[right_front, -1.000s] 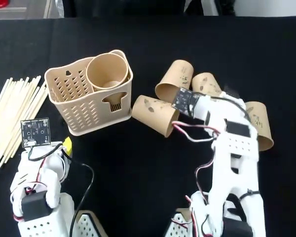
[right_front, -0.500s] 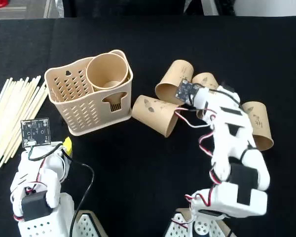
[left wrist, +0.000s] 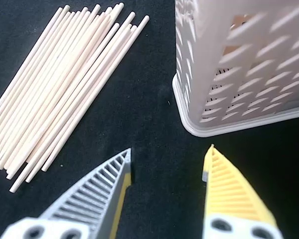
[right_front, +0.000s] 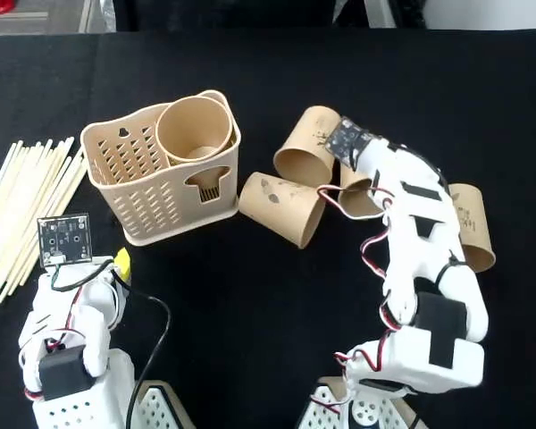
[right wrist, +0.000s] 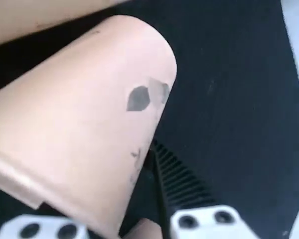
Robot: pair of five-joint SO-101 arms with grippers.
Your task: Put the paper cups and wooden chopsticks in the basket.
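The beige slotted basket [right_front: 134, 179] [left wrist: 239, 64] stands upright with one paper cup [right_front: 195, 128] upright inside it. Other paper cups lie on their sides to its right: one [right_front: 281, 208] beside the basket, one [right_front: 305, 147] farther back, one [right_front: 472, 223] at far right. My right gripper [right_front: 357, 165] is over a fourth cup [right_front: 357, 195] [right wrist: 84, 109]; it stands open, with one dark finger [right wrist: 177, 181] against the cup's side. Wooden chopsticks [right_front: 27, 210] [left wrist: 60, 94] lie in a bundle left of the basket. My left gripper [right_front: 116, 264] [left wrist: 169, 159] is open and empty, in front of the basket.
The table is covered in black cloth [right_front: 250, 304]. The right arm's white links [right_front: 424, 268] lie across the cups on the right. A red object [right_front: 0, 5] sits beyond the table's back left corner.
The right arm has folded and pushed its gripper farther back over the cups. The rear cup shifted slightly to the left. The left arm has not moved.
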